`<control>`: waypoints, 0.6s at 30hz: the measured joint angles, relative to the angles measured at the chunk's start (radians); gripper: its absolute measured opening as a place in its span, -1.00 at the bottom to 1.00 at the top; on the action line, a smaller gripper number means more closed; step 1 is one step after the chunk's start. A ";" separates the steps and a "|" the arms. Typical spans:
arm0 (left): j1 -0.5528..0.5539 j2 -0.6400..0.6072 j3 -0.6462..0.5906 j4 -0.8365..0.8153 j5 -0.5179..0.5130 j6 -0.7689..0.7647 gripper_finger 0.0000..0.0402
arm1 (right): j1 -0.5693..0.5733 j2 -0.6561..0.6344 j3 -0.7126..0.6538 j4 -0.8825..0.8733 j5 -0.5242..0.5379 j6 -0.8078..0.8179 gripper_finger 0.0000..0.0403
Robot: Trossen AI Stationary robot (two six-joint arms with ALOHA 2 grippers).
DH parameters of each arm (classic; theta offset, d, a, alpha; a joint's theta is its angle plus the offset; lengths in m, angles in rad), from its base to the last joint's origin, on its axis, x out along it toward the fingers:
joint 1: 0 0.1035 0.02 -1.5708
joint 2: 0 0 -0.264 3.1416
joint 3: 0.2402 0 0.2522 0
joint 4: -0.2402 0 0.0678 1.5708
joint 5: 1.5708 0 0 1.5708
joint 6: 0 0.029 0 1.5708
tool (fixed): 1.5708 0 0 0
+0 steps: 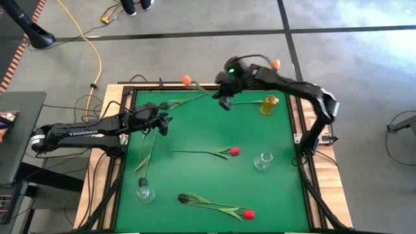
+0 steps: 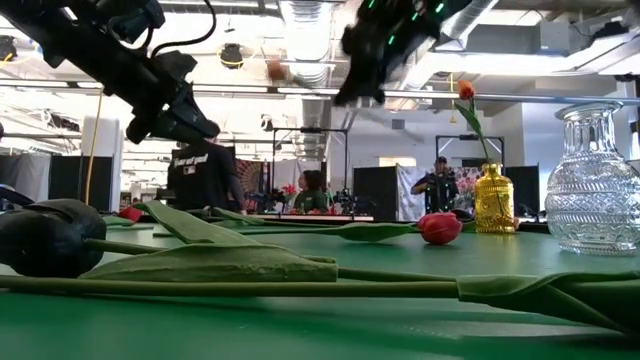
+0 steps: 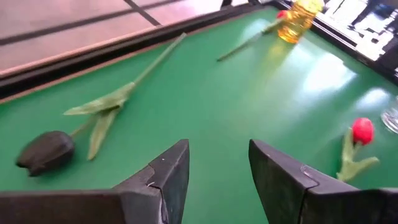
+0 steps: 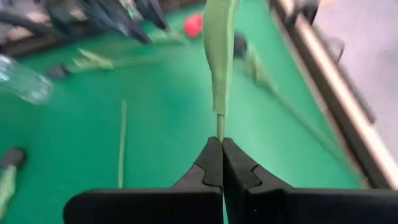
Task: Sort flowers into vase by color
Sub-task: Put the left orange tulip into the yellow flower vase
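Observation:
My right gripper (image 1: 225, 99) is over the far middle of the table, shut on an orange tulip whose head (image 1: 186, 80) points toward the table's left; the low view shows it in the air (image 2: 275, 70). My left gripper (image 1: 162, 123) hovers open over the left part of the table (image 3: 217, 180), touching nothing. A dark tulip (image 3: 46, 152) lies flat on the cloth beyond it. A yellow vase (image 1: 270, 104) holds an upright orange tulip (image 2: 465, 90). One red tulip (image 1: 234, 151) lies mid-table. A dark one (image 1: 184, 197) and a red one (image 1: 249, 213) lie near the near edge. My right gripper pinches the orange tulip's thin green stem (image 4: 219, 127) between its two fingertips, just behind a long leaf (image 4: 219, 56) that runs on away from the fingers. The flower is lifted clear of the table and lies roughly level, head toward the table's left.
Two clear glass vases stand on the green cloth, one at the near left (image 1: 144, 193), one at the right (image 1: 263, 160). Another flower's stem (image 1: 147, 153) lies along the left side. A raised black rim (image 1: 302, 123) frames the table. People stand in the room behind (image 2: 205, 170).

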 joint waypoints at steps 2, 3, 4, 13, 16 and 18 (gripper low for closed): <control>0.000 0.000 0.000 0.035 -0.003 0.000 -0.23 | 0.005 -0.076 -0.022 0.028 0.012 0.000 -0.91; 0.000 0.000 0.000 0.052 -0.006 0.001 -0.23 | 0.007 -0.115 -0.042 0.040 0.024 0.000 -0.91; 0.000 0.000 0.000 0.070 -0.007 0.001 -0.23 | 0.006 -0.153 -0.067 0.060 0.037 0.002 -0.91; 0.000 0.000 0.000 0.085 -0.040 0.023 -0.23 | -0.098 -0.560 -0.524 0.431 0.119 0.145 -0.91; 0.000 0.000 0.000 0.081 -0.085 0.029 -0.23 | -0.125 -0.681 -0.641 0.485 0.223 0.167 -0.91; 0.000 0.000 0.000 0.080 -0.123 0.042 -0.23 | -0.138 -0.758 -0.700 0.504 0.308 0.182 -0.91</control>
